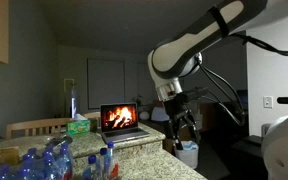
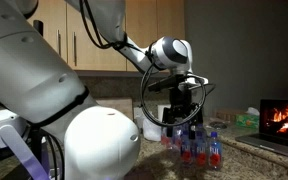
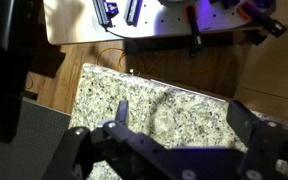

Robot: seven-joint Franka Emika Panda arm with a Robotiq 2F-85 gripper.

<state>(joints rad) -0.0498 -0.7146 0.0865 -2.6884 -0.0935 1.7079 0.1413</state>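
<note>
No legible text anywhere. The bottles (image 2: 196, 146) on the counter (image 1: 149, 160) carried red and blue labels, but the print was too blurred to read. The laptop (image 1: 121, 118) screen showed only a fire picture, no characters. The green box (image 1: 78, 127) possibly had print, too small to tell. Wrist view held nothing readable either.

End effector (image 2: 180, 118) hangs above bare counter, off to the side of bottle cluster (image 2: 196, 148); laptop (image 2: 282, 120) at right edge; jaws seemingly apart.
</note>
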